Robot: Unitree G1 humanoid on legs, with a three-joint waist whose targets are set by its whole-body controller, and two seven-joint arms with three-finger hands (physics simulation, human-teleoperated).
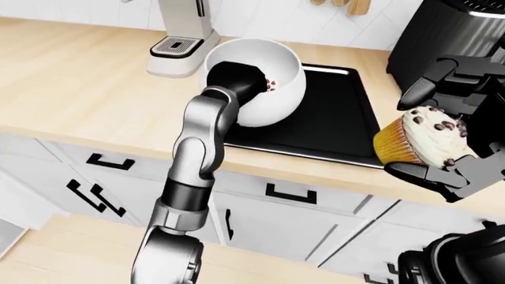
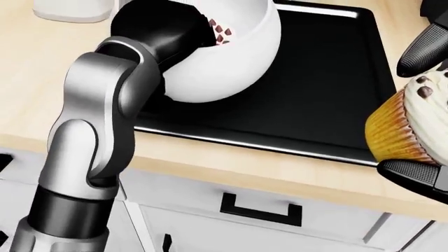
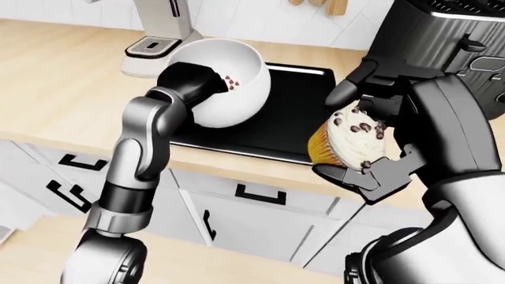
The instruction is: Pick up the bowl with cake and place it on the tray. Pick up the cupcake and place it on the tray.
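Observation:
My left hand (image 1: 237, 80) is shut on the rim of the white bowl (image 1: 276, 94), which is tilted toward me. Dark cake bits (image 2: 219, 29) show inside it. The bowl sits over the left part of the black tray (image 1: 335, 121); I cannot tell whether it touches the tray. My right hand (image 1: 426, 133) is shut on the cupcake (image 3: 347, 139), which has an orange wrapper, white frosting and chocolate chips. It is held in the air past the tray's right edge, above the counter's near edge.
A white coffee machine (image 1: 183, 35) stands on the wooden counter (image 1: 79, 77) to the upper left of the tray. A black appliance (image 1: 446, 29) stands at the upper right. White drawers with black handles (image 1: 290, 193) run below the counter.

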